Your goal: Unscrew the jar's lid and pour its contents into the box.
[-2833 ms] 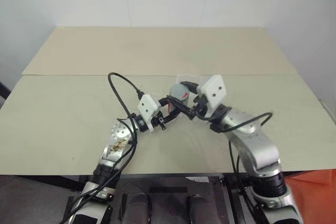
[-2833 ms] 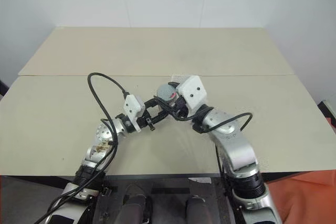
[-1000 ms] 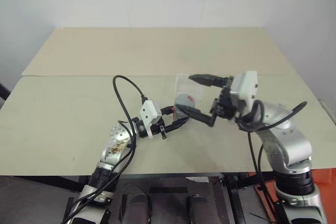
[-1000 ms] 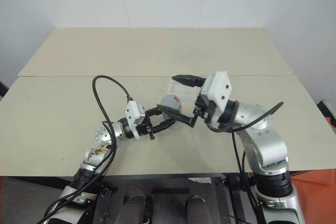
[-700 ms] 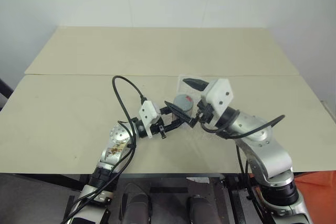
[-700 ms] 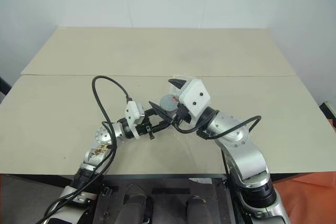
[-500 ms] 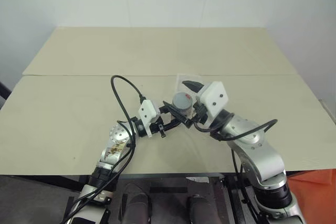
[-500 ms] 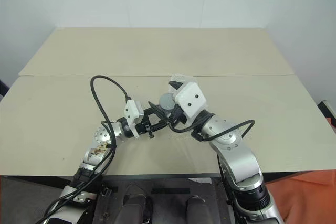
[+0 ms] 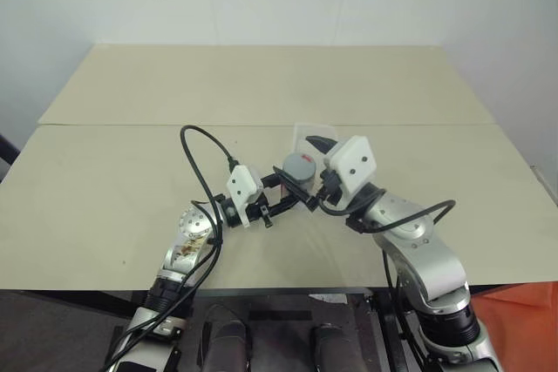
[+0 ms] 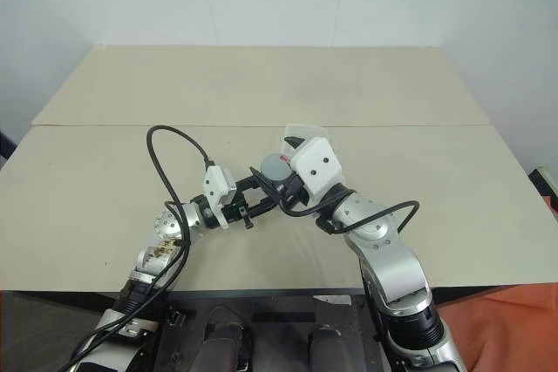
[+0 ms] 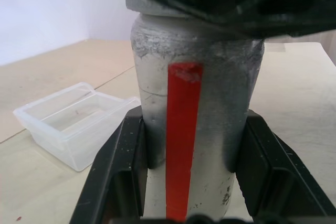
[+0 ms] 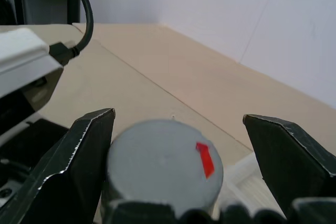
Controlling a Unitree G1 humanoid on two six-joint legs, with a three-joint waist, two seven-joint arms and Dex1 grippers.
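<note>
My left gripper point(image 9: 290, 191) is shut on the jar point(image 11: 194, 124), a silver-grey cylinder with a red stripe, and holds it upright above the table. On top of the jar sits the grey lid point(image 12: 164, 163) with its small red mark. Over it my right gripper point(image 12: 178, 119) stands open. One finger point(image 12: 79, 166) is close beside the lid's rim and the other point(image 12: 289, 156) stands well apart. The clear box point(image 11: 73, 121) rests on the table just behind the jar, also seen as the box point(image 9: 307, 135) from the head. The contents are hidden inside the jar.
The beige table point(image 9: 113, 172) stretches wide on both sides of the arms, with a seam point(image 9: 131, 125) where a second board joins behind. A black cable point(image 9: 196, 150) loops up from my left wrist.
My right gripper has swung in from the right and sunk a little, so that its open fingers now straddle the lid. The left gripper and jar have stayed put.
</note>
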